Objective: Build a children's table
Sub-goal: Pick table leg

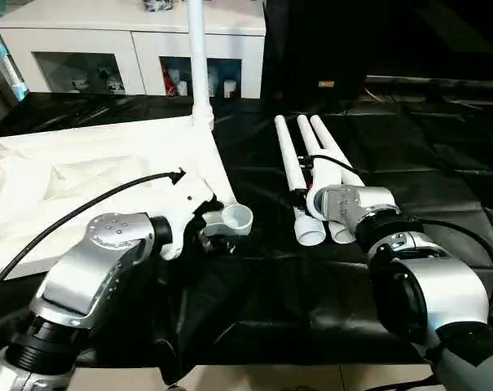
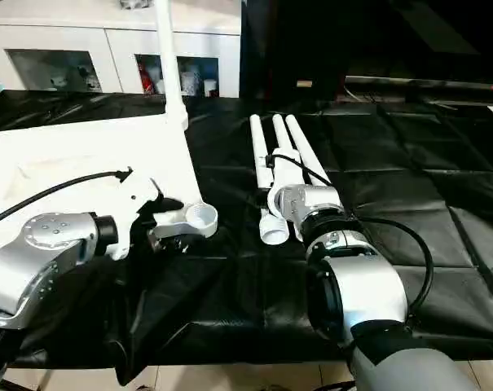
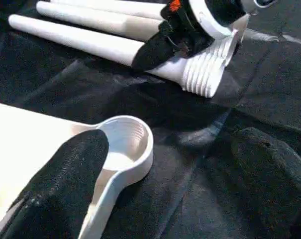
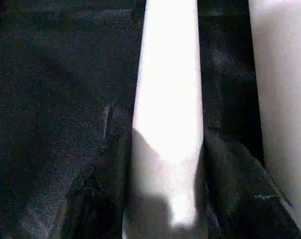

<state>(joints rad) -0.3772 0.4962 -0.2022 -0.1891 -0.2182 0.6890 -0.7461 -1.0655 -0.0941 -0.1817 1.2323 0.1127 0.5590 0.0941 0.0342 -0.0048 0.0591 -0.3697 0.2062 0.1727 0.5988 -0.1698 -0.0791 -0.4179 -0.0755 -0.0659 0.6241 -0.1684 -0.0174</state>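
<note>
Fetching the second leg: right gripper seemingly pinching a tube leg; left gripper, spread, flanks the five-o'clock corner socket, awaiting screwing-in

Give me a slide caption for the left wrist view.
Open left pincer beside the tabletop's corner socket; right pincer on loose legs.

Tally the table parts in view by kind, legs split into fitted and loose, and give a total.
Tabletop: 1
Leg standing upright in the tabletop's far corner socket: 1
Loose legs lying side by side on the black sheet: 3
Total: 5 parts
</note>
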